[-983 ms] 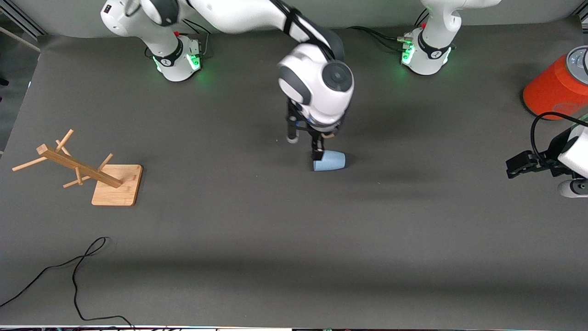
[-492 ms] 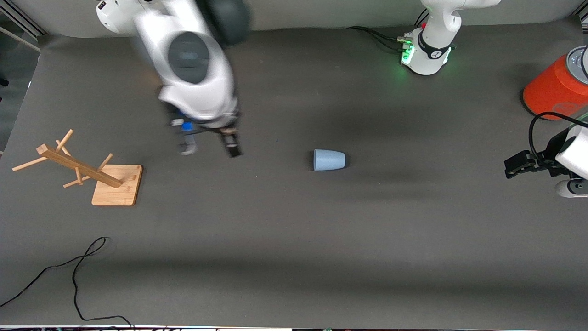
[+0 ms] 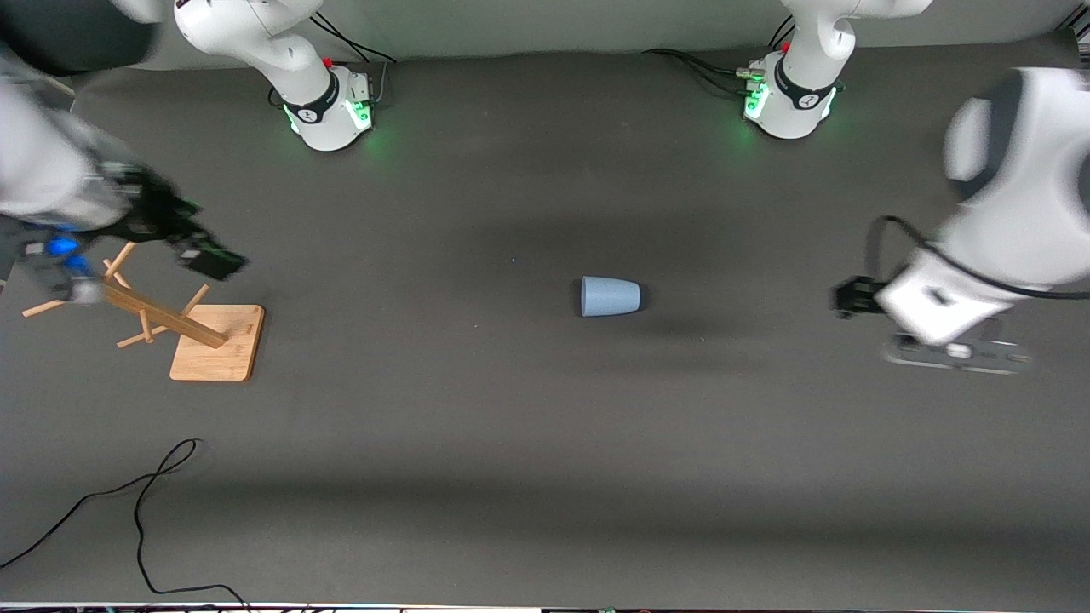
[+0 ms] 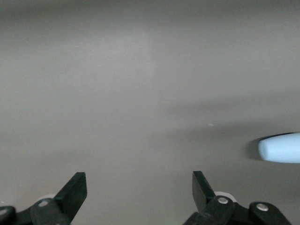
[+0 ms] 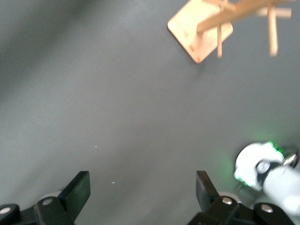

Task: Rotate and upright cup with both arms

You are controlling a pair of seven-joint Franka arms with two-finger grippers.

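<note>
The pale blue cup (image 3: 610,296) lies on its side in the middle of the table, its wide mouth toward the right arm's end and its narrower base toward the left arm's end. My right gripper (image 3: 136,266) is open and empty over the wooden rack, well away from the cup; in its wrist view (image 5: 140,192) only bare mat lies between the jaws. My left gripper (image 3: 886,332) is open and empty, high over the table at the left arm's end, apart from the cup. One end of the cup (image 4: 281,147) shows at the edge of the left wrist view, off to one side of the gripper (image 4: 139,190).
A wooden peg rack on a square base (image 3: 217,342) stands at the right arm's end and shows in the right wrist view (image 5: 201,35). A black cable (image 3: 145,502) lies on the mat near the front camera. The arm bases (image 3: 328,106) (image 3: 788,98) glow green.
My right gripper has let go of the cup's rim and swung away to over the rack. My left arm has moved in toward the cup. The cup has not moved.
</note>
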